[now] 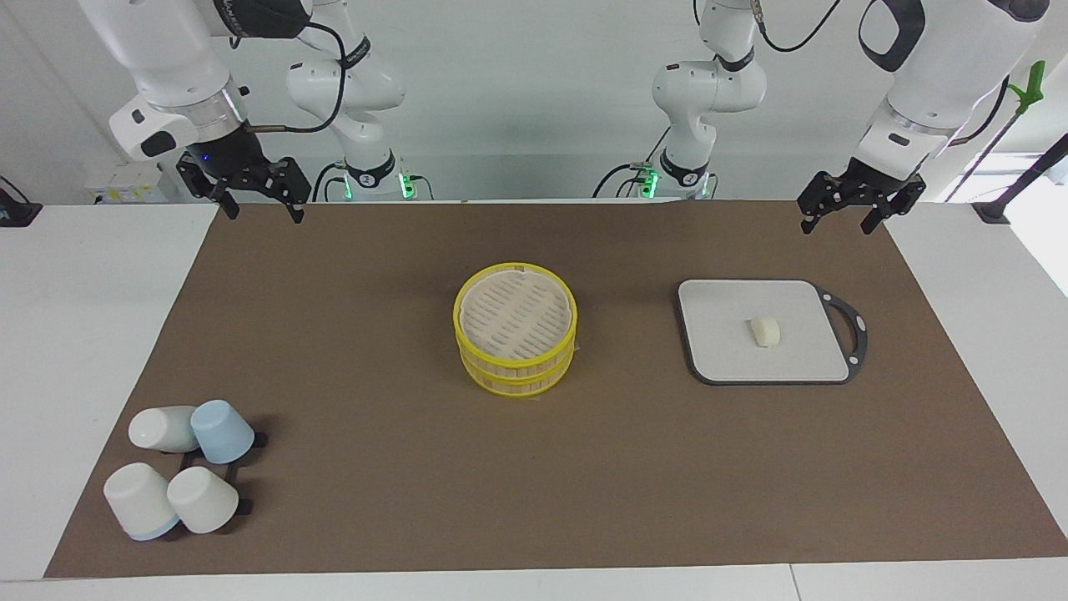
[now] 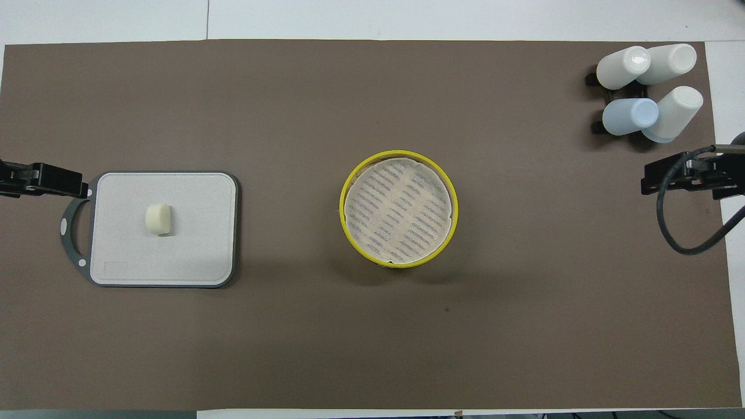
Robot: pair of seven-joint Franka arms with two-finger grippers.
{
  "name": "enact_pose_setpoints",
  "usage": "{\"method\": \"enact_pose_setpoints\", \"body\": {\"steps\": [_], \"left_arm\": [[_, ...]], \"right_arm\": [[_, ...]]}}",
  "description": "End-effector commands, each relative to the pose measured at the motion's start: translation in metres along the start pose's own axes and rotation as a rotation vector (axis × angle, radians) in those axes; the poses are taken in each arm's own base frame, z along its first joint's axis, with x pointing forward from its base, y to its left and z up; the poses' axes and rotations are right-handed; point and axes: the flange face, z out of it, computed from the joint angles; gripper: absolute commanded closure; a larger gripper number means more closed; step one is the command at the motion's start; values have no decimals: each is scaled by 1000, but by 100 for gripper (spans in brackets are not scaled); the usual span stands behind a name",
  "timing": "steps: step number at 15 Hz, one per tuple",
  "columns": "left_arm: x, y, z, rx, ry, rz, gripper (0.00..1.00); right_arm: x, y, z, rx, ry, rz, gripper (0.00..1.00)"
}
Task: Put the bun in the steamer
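Observation:
The bun [image 1: 765, 331] is a small cream-white lump lying on a grey rectangular board [image 1: 726, 355] toward the left arm's end of the table; it also shows in the overhead view [image 2: 158, 219]. The steamer [image 1: 515, 327] stands mid-table as two stacked yellow-rimmed tiers with a slatted top face [image 2: 398, 209]; I cannot tell whether that face is a lid or a floor. My left gripper [image 1: 838, 222] is open and empty, raised over the mat's edge beside the board. My right gripper [image 1: 260, 209] is open and empty, raised over the mat's edge at its own end.
Several upturned cups [image 1: 179, 467], white and pale blue, stand on a black rack farthest from the robots at the right arm's end; they also show in the overhead view [image 2: 649, 87]. A brown mat [image 1: 375, 467] covers the table. The board has a dark handle loop [image 1: 853, 334].

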Motion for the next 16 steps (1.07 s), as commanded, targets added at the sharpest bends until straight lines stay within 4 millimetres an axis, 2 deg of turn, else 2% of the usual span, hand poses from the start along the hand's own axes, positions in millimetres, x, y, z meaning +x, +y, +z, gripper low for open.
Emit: {"method": "enact_pose_setpoints", "body": {"steps": [1, 4, 6, 7, 9, 10, 11, 12, 13, 15, 16], "left_arm": [[-3, 2, -5, 21, 14, 6, 0], [-3, 2, -5, 21, 14, 6, 0], [-4, 2, -4, 21, 13, 6, 0], [-4, 2, -4, 21, 13, 6, 0], [-3, 1, -4, 20, 13, 4, 0], [-4, 0, -2, 20, 10, 6, 0], [-7, -5, 1, 18, 10, 3, 0], [-11, -6, 15, 16, 5, 5, 0], [-17, -9, 37, 15, 17, 1, 0], [-31, -10, 96, 13, 44, -1, 0], [-35, -13, 126, 12, 41, -5, 0]], "right_arm": [[-6, 4, -1, 1, -2, -21, 0], [-1, -1, -2, 27, 41, -28, 0], [3, -14, -8, 97, 61, -31, 0], [5, -26, -3, 99, 29, -47, 0], [13, -85, 12, 76, -8, -91, 0], [23, -123, 25, 60, -48, -68, 0], [38, -151, 30, 51, -65, -45, 0], [51, -194, 36, 44, -64, -46, 0], [59, -244, 55, 35, -58, -44, 0], [61, -316, 88, 60, 3, -17, 0], [60, -343, 108, 71, 20, 0, 0]]}}
